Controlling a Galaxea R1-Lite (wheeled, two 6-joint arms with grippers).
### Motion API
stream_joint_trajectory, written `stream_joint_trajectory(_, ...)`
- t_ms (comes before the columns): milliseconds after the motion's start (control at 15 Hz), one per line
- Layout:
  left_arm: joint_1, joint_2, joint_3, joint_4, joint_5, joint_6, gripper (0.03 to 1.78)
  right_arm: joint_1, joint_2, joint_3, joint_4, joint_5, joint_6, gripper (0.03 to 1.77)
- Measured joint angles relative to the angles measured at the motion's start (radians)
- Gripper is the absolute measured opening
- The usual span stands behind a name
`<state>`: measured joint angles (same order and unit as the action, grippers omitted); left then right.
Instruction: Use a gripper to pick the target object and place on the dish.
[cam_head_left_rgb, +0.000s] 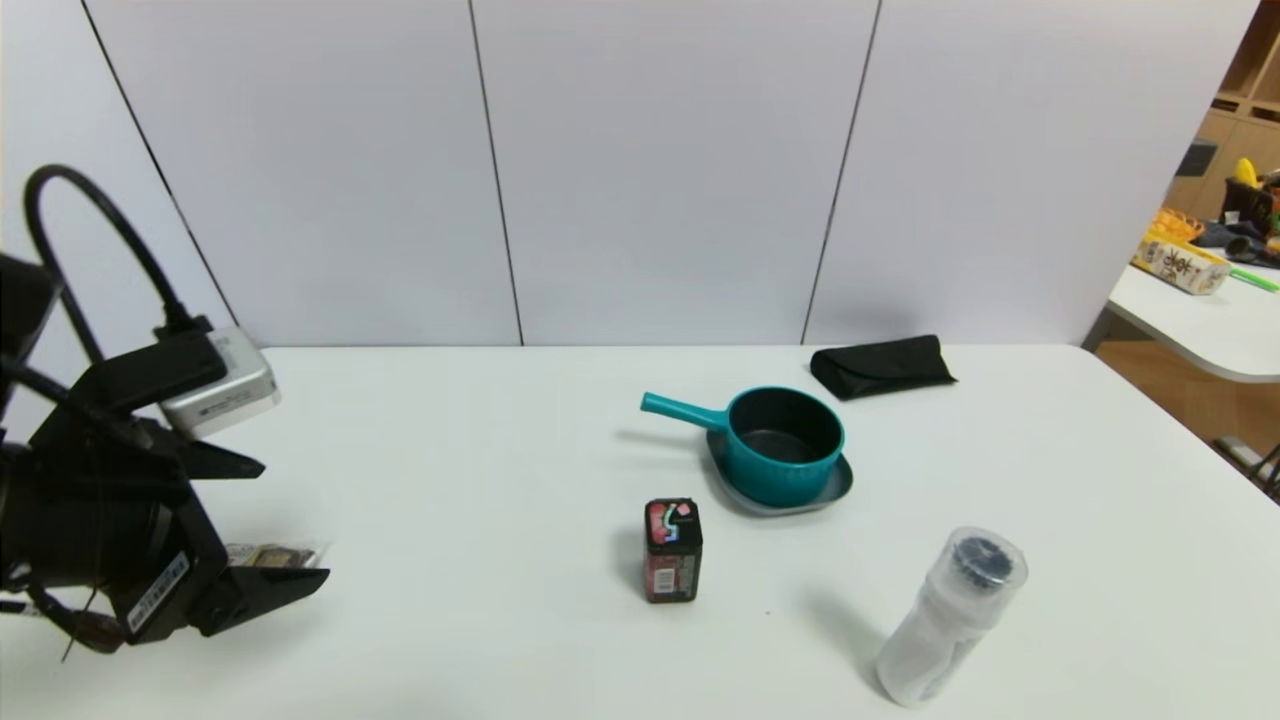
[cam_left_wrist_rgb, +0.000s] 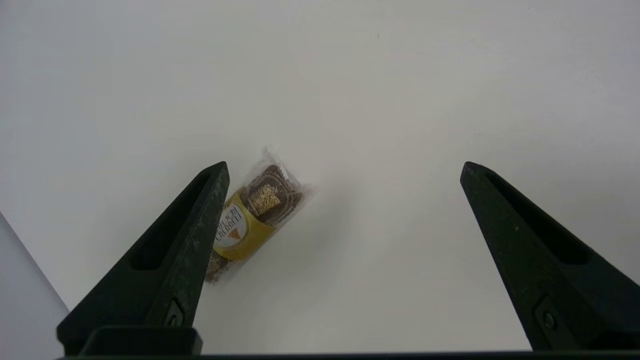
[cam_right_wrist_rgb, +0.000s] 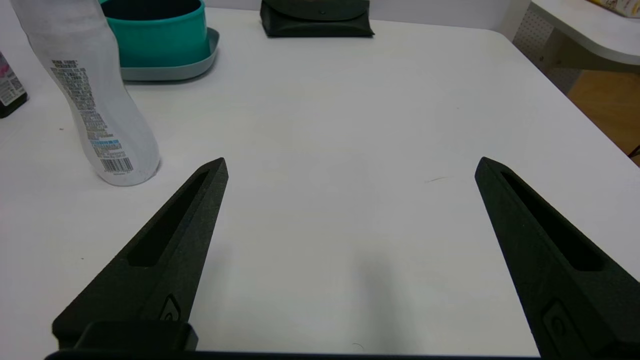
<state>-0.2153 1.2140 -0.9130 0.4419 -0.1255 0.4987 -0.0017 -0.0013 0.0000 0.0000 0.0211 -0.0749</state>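
Note:
The teal saucepan (cam_head_left_rgb: 785, 445) stands upright on the grey-blue dish (cam_head_left_rgb: 838, 486) right of the table's middle, its straight handle pointing left. The right wrist view shows the saucepan (cam_right_wrist_rgb: 155, 40) and the dish (cam_right_wrist_rgb: 172, 74) far beyond the jaws. My left gripper (cam_head_left_rgb: 293, 522) hovers at the table's left side, far from the pan, open with nothing held. In its own view the left gripper (cam_left_wrist_rgb: 344, 165) has a wrapped snack by its left finger. My right gripper (cam_right_wrist_rgb: 351, 160) is out of the head view; it is open over bare table near the front right.
A black-and-red box (cam_head_left_rgb: 672, 550) stands in front of the pan. A translucent bottle (cam_head_left_rgb: 950, 615) stands at front right, and a black pouch (cam_head_left_rgb: 880, 365) lies at the back. A wrapped snack (cam_left_wrist_rgb: 255, 210) lies under the left gripper. A second table (cam_head_left_rgb: 1200, 320) is at far right.

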Motion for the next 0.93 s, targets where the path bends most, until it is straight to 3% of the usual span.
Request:
stream_joint_trajectory(200, 0.084, -0.167, 0.275, -0.322, 0.003, -0.134, 1.67, 0.0, 0.0, 0.0, 0.0, 0.0, 0.0, 1.71)
stream_joint_trajectory(400, 0.146, -0.339, 0.449, -0.61, 0.035, -0.24, 1.68, 0.0, 0.0, 0.0, 0.0, 0.0, 0.0, 1.71)
stream_joint_trajectory(533, 0.163, -0.451, 0.513, -0.674, 0.051, -0.258, 1.69, 0.0, 0.0, 0.0, 0.0, 0.0, 0.0, 1.71)
stream_joint_trajectory(933, 0.176, -0.826, 0.729, -0.652, 0.057, -0.267, 1.69, 0.0, 0.0, 0.0, 0.0, 0.0, 0.0, 1.71)
